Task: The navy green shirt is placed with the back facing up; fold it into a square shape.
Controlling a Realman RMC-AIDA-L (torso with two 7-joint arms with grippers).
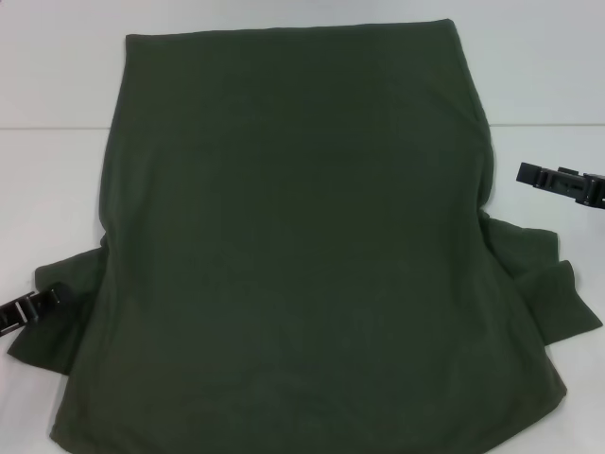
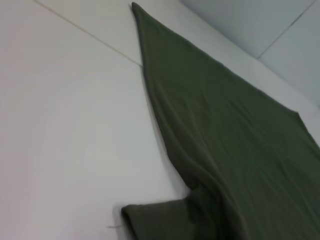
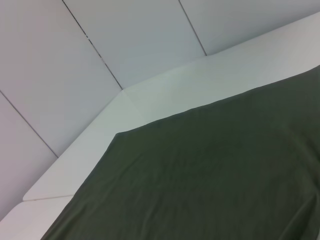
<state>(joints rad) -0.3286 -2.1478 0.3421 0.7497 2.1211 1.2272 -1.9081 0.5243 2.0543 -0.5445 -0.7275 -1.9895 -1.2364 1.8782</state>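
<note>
From my head view, the navy green shirt point(image 1: 302, 246) lies flat on the white table point(image 1: 57, 85). My left gripper point(image 1: 28, 307) sits at its left sleeve and my right gripper point(image 1: 558, 180) hovers beside the right edge; I cannot tell their opening. In my left wrist view the sleeve point(image 2: 155, 220) is bunched, so a shallow pinch may slip. My right wrist view shows smooth cloth point(image 3: 210, 175), white table and pale panels.

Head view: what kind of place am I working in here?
Probably a lab or test bench: a plain white tabletop bearing only the large dark olive-green short-sleeved shirt, pale panelled walls behind, and black left gripper and right gripper at the shirt's sides.

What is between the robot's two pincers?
The navy green shirt, spread flat on the white table, fills the stretch from left pincer to right pincer in the head view.
</note>
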